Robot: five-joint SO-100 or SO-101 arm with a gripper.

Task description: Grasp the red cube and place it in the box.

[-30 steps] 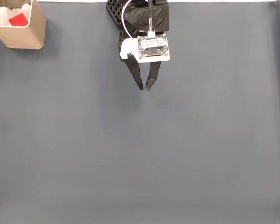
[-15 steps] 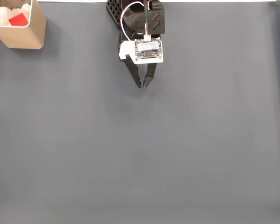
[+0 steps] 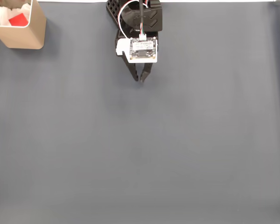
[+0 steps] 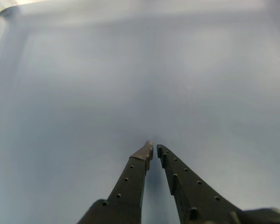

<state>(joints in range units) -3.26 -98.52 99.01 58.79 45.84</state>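
Note:
In the fixed view the red cube (image 3: 18,19) lies inside the tan box (image 3: 23,35) at the top left corner, among white contents. My gripper (image 3: 140,80) hangs near the top centre, far to the right of the box, its black fingers together and empty. The wrist view shows the gripper (image 4: 154,148) from behind, fingertips almost touching with a thin slit between them, over bare grey mat.
A dark grey mat (image 3: 140,149) covers the whole table. The arm's black base (image 3: 114,9) stands at the top edge. A white strip runs along the mat's far edge in the fixed view.
The gripper has stayed nearly closed and drawn back toward the arm's base, upward in the fixed view. The cube stays in the box.

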